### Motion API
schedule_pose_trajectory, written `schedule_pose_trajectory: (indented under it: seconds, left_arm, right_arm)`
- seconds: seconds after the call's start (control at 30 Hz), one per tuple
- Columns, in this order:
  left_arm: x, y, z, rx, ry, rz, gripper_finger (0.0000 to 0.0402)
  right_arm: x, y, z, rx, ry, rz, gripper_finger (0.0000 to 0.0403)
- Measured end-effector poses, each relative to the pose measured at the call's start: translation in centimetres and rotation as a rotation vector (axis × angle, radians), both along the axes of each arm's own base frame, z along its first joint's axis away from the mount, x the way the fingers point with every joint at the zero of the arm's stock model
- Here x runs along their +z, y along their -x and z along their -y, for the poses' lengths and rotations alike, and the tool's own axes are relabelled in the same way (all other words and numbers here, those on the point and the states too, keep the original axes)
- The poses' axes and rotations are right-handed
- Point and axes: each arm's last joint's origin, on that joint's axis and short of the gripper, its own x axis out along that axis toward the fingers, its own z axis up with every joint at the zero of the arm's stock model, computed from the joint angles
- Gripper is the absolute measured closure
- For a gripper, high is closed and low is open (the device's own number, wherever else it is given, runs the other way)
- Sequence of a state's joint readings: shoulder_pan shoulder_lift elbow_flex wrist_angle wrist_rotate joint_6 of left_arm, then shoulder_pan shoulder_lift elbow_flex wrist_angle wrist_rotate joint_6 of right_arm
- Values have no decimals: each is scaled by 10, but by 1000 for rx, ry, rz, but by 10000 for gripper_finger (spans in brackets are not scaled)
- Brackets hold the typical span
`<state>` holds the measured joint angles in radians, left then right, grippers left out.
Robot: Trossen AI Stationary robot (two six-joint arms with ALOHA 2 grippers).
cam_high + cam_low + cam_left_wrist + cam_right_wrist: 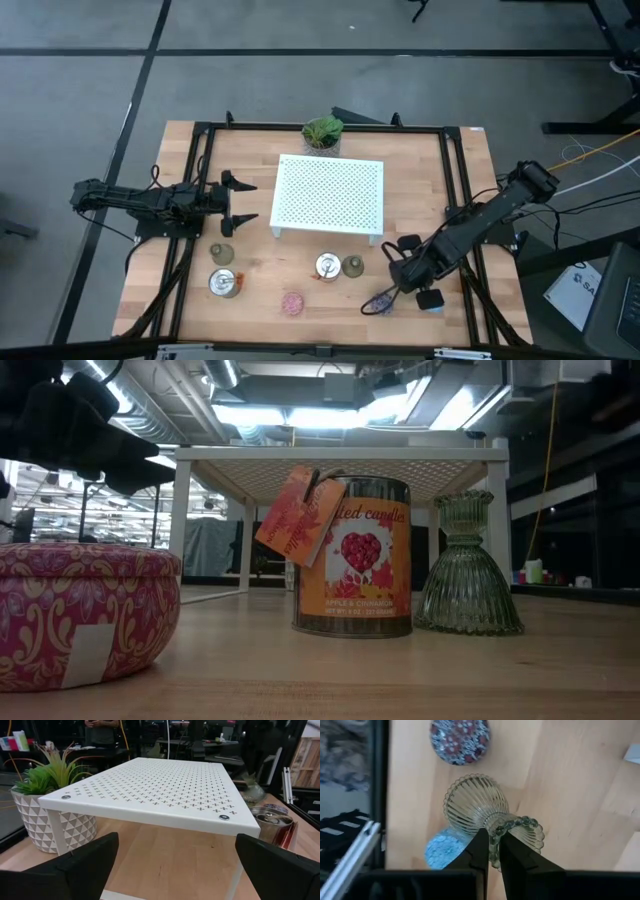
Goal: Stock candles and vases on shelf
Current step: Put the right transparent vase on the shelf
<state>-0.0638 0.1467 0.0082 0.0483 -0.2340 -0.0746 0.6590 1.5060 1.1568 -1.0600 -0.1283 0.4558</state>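
The white perforated shelf (330, 195) stands at the table's far middle and has nothing on it. My right gripper (398, 268) is at the near right, shut on a ribbed olive-green glass vase (475, 802). A dark blue-purple candle (380, 300) and a light blue candle (432, 300) lie beside it. A silver tin candle (328, 266) and a second vase (352, 266) stand upright in front of the shelf. A third vase (221, 254), another tin (224, 283) and a pink candle (292, 303) stand at the near left. My left gripper (240, 200) is open and empty, left of the shelf. My right gripper pinches the vase's beaded rim (495, 847) between its two fingers; one finger seems to be inside the mouth and one outside. The fingers (479, 852) point down from above. The vase sits tilted in the hold, its wide ribbed base (472, 805) over the light blue candle (442, 855).
A potted green plant (322, 133) stands behind the shelf's far edge. A black frame (200, 180) runs along the table's sides. The wood between the shelf and the row of candles holds a silver tin candle and a vase. A person stands in the room beyond the table (102, 730).
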Motion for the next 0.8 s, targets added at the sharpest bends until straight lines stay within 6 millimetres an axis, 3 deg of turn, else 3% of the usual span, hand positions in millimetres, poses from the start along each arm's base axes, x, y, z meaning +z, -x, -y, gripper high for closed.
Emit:
schedule_pose_trajectory:
  seconds: [0.3,0.47,0.8]
  left_arm:
    - [0,0,0,0,0,0,2]
    - [0,0,0,0,0,0,2]
    - [0,0,0,0,0,0,2]
  right_arm:
    - [55,6,10,-48,-79,65,373]
    - [95,3,22,-90,-90,188,373]
    - [157,-4,62,-109,57,410,373]
